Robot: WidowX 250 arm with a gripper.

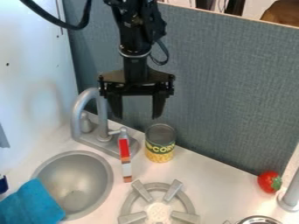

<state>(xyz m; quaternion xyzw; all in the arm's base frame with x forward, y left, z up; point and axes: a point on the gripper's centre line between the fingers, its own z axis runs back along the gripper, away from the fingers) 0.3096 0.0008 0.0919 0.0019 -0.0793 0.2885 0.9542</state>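
Note:
The black gripper [137,114] hangs open at the upper middle, fingers pointing down and apart, with nothing between them. Below it and slightly to the right, a corn can [160,148] stands upright on the white counter near the grey back panel. A narrow red, white and brown object [125,160] lies left of the can, by the base of the silver faucet [78,114].
A round metal sink [96,173] is at the lower left, with a blue cloth [32,205] over its edge. The grey stove burner [159,211] lies at the bottom middle. A red strawberry [269,181] sits at the right, beside a grey post [290,195].

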